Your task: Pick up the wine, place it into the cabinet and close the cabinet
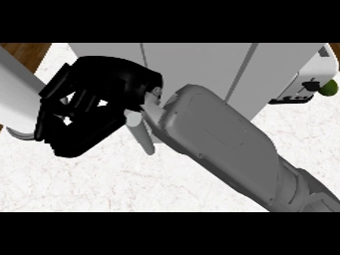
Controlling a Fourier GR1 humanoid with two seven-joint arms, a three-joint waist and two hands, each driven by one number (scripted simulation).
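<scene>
Head view looks down on a white desk with thin grey lines like stone. Brown wood shows past the desk's edges at the top left and top right. Most of the bare desk is at the bottom left. The right side is full, because a big grey arm runs from the bottom right up to the middle.

The wine is at the left edge. It looks like a fat, smooth white tube, tilted, and its top goes out of view. The right hand is black and blocky. It sits just right of the wine, with its bent fingers in front of the wine's side.

The cabinet stands behind the hand. It is pale grey, flat and smooth. A thin grey rod pokes out under the hand. A white box and a small green ball sit at the far right.
</scene>
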